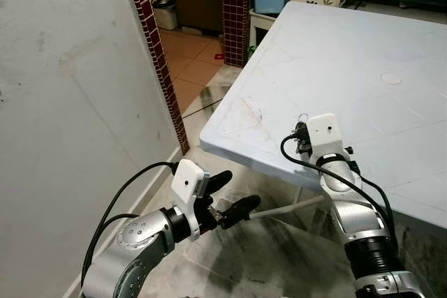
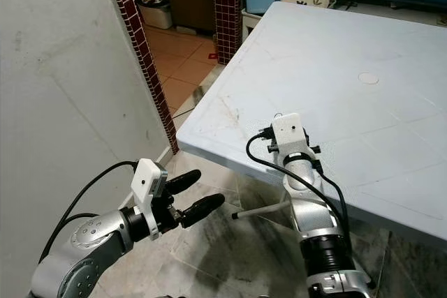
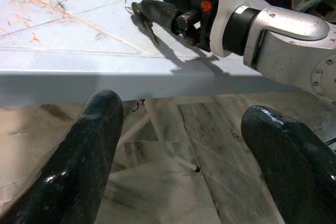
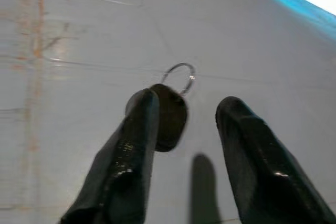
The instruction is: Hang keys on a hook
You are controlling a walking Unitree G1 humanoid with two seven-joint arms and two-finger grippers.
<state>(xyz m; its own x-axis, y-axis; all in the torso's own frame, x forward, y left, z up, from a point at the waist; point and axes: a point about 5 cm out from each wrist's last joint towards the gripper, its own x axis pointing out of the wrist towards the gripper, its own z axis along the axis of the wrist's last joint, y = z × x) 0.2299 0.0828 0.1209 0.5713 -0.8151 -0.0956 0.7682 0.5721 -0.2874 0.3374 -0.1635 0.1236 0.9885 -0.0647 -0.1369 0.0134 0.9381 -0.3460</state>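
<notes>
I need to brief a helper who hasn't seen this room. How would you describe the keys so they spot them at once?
Find the big pale table, then its near left corner, where the right gripper reaches over the top. The keys are at its fingertips: a dark key head on a thin silver ring, the sole small metal thing there.

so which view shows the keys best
The right wrist view: the keys and their ring sit large beside one finger of the right gripper. The left wrist view shows them smaller, from the side, on the white table. In the eye views they are tiny.
</notes>
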